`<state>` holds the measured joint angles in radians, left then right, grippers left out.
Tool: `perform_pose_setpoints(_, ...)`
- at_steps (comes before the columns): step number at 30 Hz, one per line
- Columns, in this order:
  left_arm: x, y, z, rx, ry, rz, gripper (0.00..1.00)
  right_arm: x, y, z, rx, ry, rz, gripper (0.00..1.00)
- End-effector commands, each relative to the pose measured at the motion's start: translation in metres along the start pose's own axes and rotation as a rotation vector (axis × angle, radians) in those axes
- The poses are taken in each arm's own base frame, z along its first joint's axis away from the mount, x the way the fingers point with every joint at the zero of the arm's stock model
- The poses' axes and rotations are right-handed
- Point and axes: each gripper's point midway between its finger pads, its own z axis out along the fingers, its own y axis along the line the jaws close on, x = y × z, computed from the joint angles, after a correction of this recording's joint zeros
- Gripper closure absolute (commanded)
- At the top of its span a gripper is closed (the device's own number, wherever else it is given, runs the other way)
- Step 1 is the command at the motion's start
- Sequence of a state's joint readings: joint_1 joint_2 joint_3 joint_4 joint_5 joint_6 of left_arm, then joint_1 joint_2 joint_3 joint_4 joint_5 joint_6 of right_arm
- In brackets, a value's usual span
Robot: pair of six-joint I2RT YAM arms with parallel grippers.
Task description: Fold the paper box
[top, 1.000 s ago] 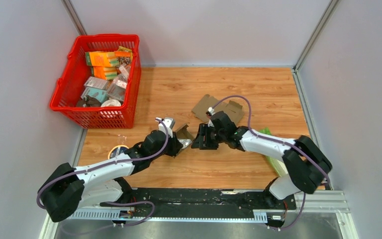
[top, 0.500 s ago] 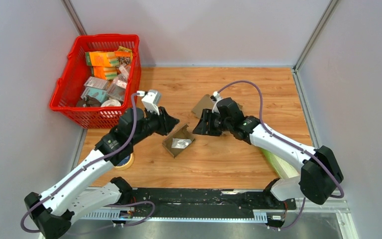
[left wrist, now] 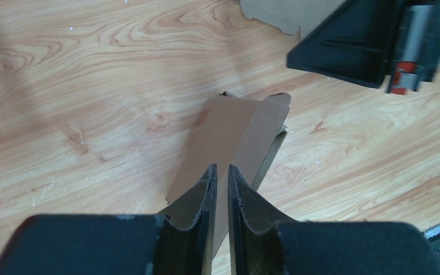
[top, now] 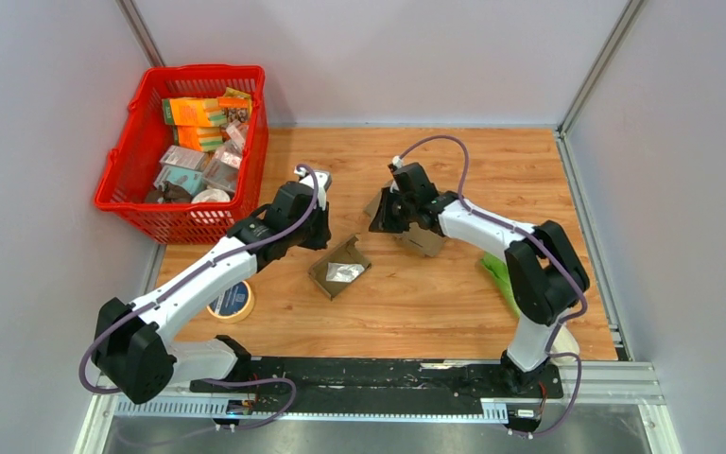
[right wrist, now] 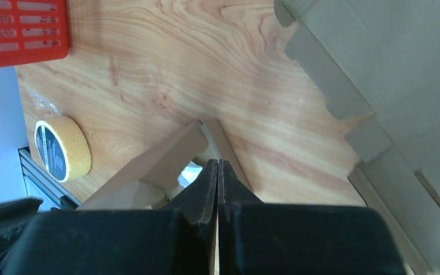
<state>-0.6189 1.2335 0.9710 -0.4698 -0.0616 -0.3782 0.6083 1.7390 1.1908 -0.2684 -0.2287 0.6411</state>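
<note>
Paper box lies half-hidden behind both wrists' pressed-together, empty fingers.

red basket — packets inside, tape roll

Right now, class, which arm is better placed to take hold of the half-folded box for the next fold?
Probably the left. Its end effector hovers just beside the half-folded box, empty. The right end effector sits farther back, over the flat cardboard sheet.
</note>
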Motion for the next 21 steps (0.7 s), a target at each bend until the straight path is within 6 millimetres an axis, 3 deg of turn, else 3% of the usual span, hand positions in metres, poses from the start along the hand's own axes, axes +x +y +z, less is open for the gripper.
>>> perform_pose_setpoints(1,-0.013,-0.003,-0.001,0.026,-0.061,0.011,0.81,-0.023,0.025,0.019,-0.094,-0.023,-0.055,1.0)
perform_pose_setpoints(9,0.005,-0.006,0.014,0.05,-0.023,-0.001,0.83,-0.01,0.036,0.031,-0.183,0.026,-0.012,1.0)
perform_pose_setpoints(15,0.015,-0.014,0.02,0.091,-0.016,-0.017,0.83,0.015,0.042,0.036,-0.25,0.091,0.038,1.0)
perform_pose_setpoints(21,0.031,-0.021,0.028,0.109,-0.001,-0.019,0.84,0.028,0.042,0.03,-0.279,0.114,0.092,1.0)
